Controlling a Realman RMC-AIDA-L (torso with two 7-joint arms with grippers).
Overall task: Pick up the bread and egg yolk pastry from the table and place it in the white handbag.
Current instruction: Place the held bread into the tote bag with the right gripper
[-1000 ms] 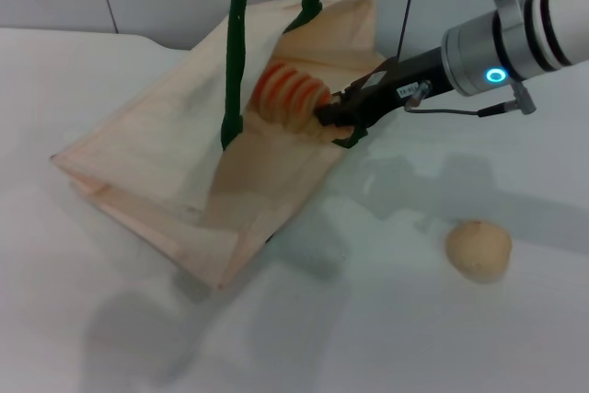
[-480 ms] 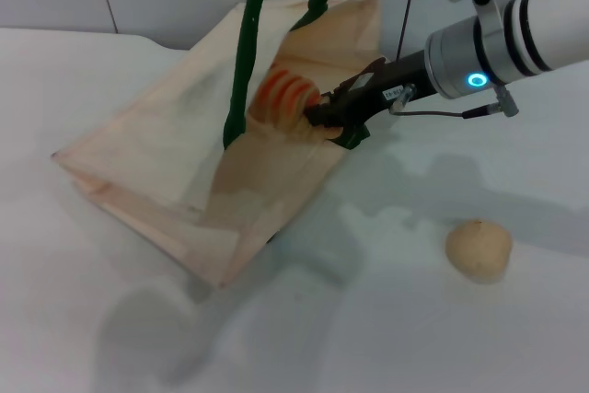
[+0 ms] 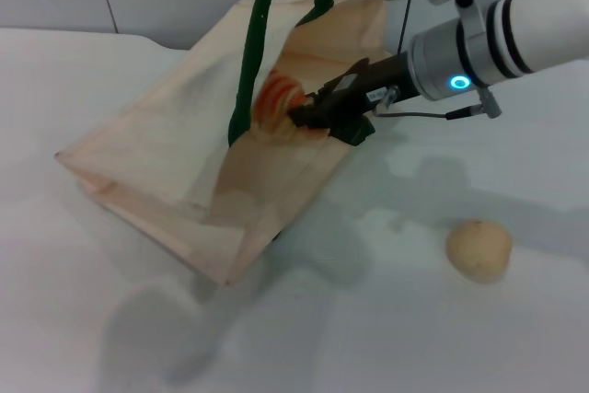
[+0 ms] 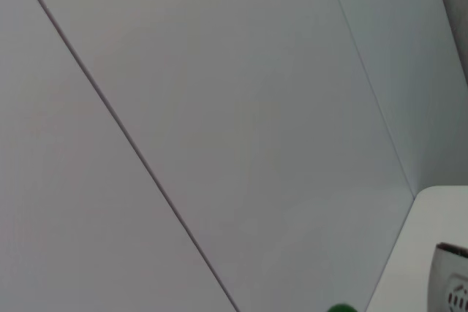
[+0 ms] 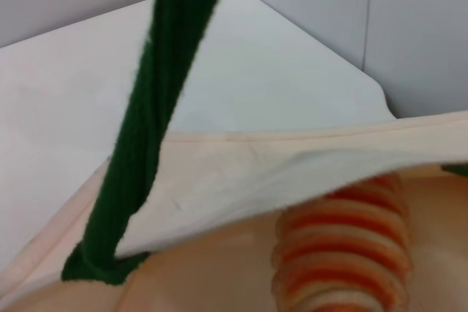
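My right end effector (image 3: 308, 115) is pinching the bread (image 3: 276, 101) inside the handbag (image 3: 175, 158) mouth, loaf pointing deeper in. The pastry (image 3: 478, 249) sits on the surface (image 3: 386, 338), nearer my right arm.

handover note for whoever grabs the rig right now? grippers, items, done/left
Right gripper: inside the mouth of the white handbag, shut on the bread, not released.
Left gripper: not in view; the bag's green handles are pulled up out of frame.
Egg yolk pastry: on the table, right of the bag, untouched.
Done: bread carried into the bag.
Left: release bread, withdraw, then pick the pastry and bag it.
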